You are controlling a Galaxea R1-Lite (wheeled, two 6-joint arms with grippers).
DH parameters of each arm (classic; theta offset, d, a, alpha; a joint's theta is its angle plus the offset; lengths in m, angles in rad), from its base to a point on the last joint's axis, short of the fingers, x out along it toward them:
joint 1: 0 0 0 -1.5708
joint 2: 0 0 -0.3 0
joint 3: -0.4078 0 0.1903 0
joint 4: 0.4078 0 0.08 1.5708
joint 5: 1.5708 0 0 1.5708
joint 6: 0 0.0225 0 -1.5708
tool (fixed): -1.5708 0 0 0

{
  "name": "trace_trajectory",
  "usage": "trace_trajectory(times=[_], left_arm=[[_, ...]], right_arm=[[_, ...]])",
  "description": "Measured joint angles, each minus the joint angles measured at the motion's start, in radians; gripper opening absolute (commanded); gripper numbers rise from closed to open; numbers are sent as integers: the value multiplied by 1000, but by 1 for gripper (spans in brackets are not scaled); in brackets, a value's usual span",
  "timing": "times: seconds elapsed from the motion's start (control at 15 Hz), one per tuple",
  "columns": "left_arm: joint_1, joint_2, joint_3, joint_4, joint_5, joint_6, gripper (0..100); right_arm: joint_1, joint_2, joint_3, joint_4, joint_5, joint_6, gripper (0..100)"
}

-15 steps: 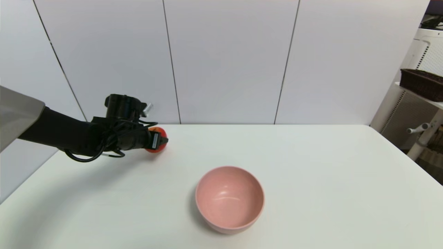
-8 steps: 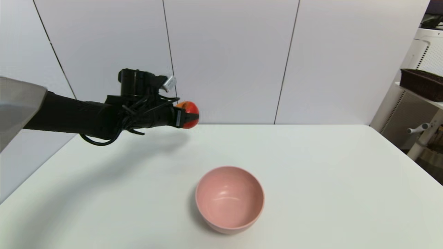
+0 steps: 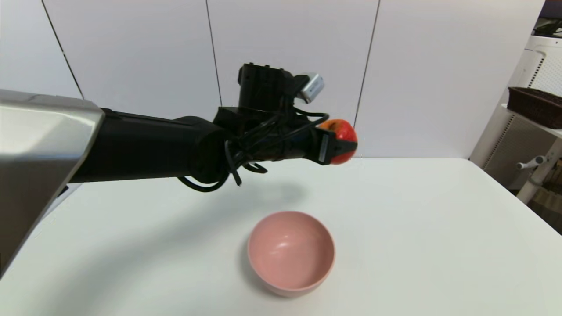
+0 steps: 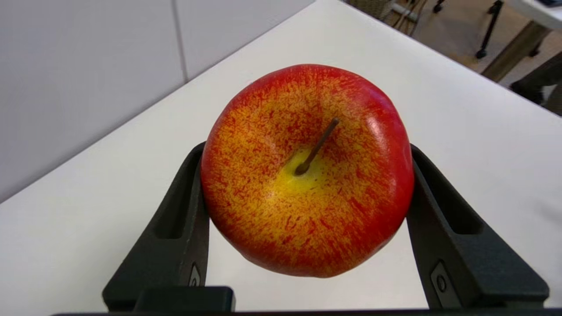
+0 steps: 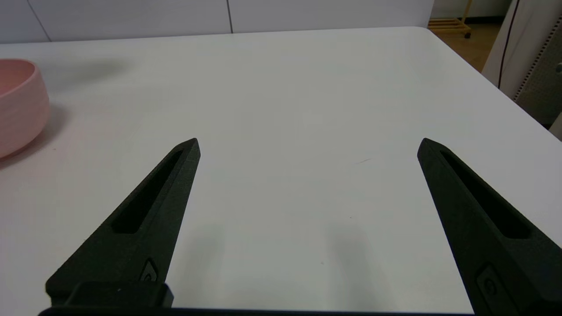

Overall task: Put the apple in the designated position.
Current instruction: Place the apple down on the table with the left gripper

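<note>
Glossy white tabletop spreads below my left gripper, which is clamped on the round red, yellow-mottled apple, held in the air beyond the pink bowl. My right gripper hovers low, fingers wide apart.

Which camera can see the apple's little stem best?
The left wrist view: the apple fills it, stem facing the camera, held by the left gripper. The head view shows the apple small and partly hidden, stem unclear. The right wrist view shows none.
</note>
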Motion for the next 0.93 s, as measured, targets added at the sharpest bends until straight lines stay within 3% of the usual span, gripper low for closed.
trace_trajectory(times=[0.2, 0.47, 0.6, 0.93], left_arm=[[-128, 56, -89, 16, 73, -64, 0], [-251, 126, -183, 123, 392, -109, 0], [-292, 155, -199, 141, 493, -157, 0], [-359, 186, -236, 311, 618, -274, 0]], right_arm=[[0, 0, 0, 0, 0, 0, 100], [0, 0, 0, 0, 0, 0, 100], [0, 0, 0, 0, 0, 0, 100], [0, 0, 0, 0, 0, 0, 100]])
